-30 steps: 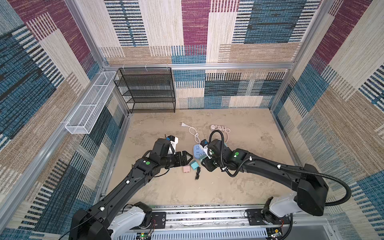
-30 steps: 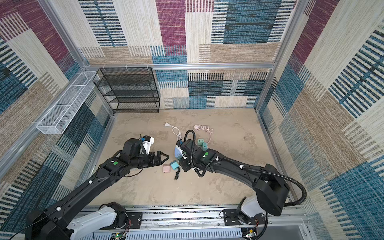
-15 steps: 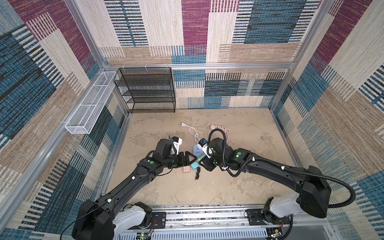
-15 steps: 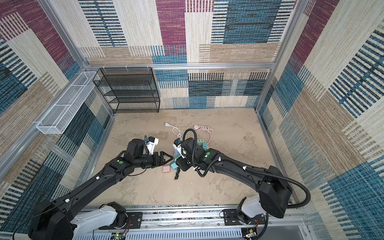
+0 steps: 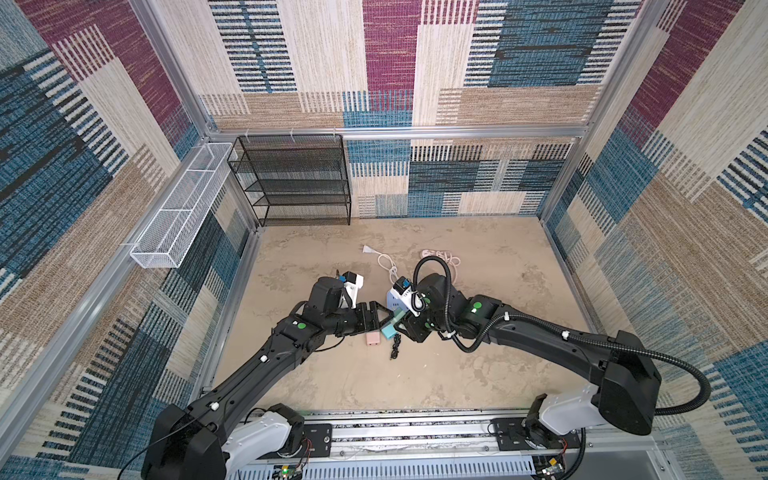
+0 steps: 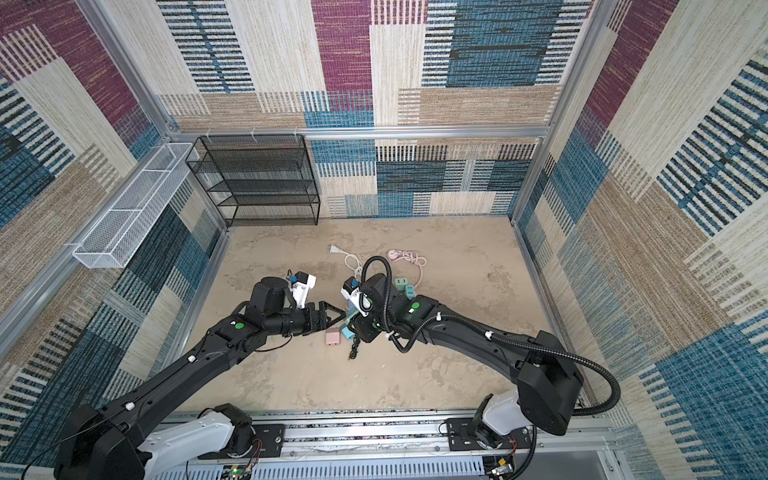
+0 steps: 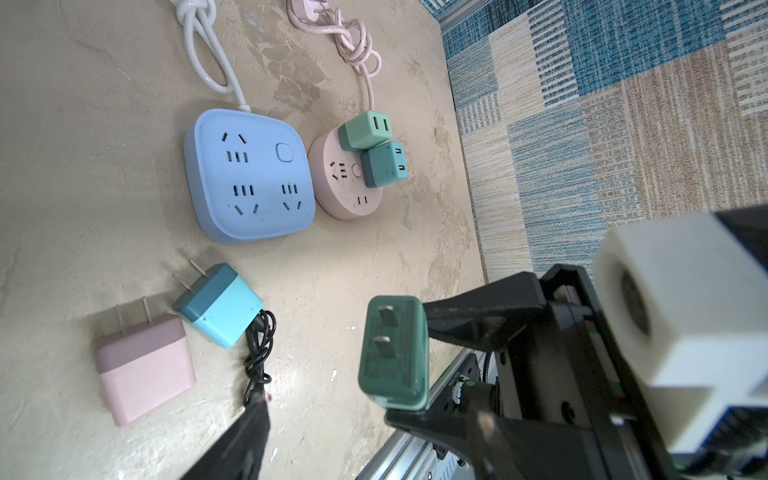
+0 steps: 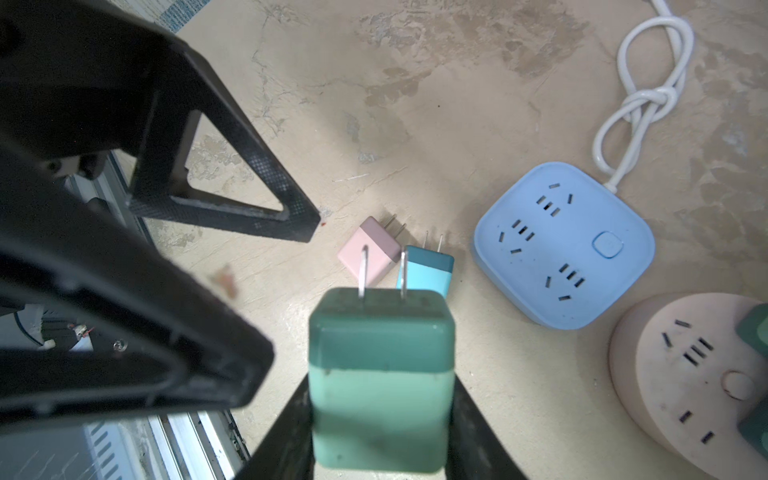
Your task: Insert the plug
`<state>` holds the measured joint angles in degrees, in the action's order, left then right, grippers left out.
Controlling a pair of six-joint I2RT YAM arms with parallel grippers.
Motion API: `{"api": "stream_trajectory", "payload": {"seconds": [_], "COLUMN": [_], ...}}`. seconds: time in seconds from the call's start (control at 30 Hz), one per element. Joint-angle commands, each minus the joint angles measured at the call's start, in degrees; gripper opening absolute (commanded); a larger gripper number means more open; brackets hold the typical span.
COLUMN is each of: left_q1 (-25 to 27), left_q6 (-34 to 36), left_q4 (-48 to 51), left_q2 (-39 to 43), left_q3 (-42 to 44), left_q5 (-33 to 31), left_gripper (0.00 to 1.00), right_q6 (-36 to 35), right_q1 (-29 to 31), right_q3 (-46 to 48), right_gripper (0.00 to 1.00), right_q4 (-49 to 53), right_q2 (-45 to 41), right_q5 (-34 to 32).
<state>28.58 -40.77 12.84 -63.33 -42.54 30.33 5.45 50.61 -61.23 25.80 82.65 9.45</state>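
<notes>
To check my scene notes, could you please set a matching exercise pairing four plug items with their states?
Things:
1 green charger plug
2 pink charger plug
3 blue square power strip
4 round pink power strip

States:
A two chargers plugged in
B held by right gripper
C lying on the table
D all sockets empty

Pairs: 1-B, 2-C, 3-D, 4-A

Both top views high, facing down; wrist views close, sharing blue socket (image 7: 249, 174) (image 8: 563, 245).
</notes>
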Motion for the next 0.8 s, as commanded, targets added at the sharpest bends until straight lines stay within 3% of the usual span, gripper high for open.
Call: {"api": "stream_trajectory", "payload": {"seconds": [0.0, 0.77], "left_q1": [-0.04, -0.01], "left_q6": [-0.81, -3.13], "left_q4": [-0.38, -4.87], "left_q2": [-0.14, -2.45], "left_q3": [-0.57, 0.27], "left_q5": [0.86, 5.47], "left_gripper": [0.79, 0.76], "right_q6": [-1.22, -3.11], "right_q1": [0.03, 0.1], "right_q3": [-0.6, -1.61], "right_gripper": [0.0, 0.0], "right_q4": [-0.38, 0.56], "right_q2": [-0.81, -0.84], "right_q5": [1.33, 2.01]}}
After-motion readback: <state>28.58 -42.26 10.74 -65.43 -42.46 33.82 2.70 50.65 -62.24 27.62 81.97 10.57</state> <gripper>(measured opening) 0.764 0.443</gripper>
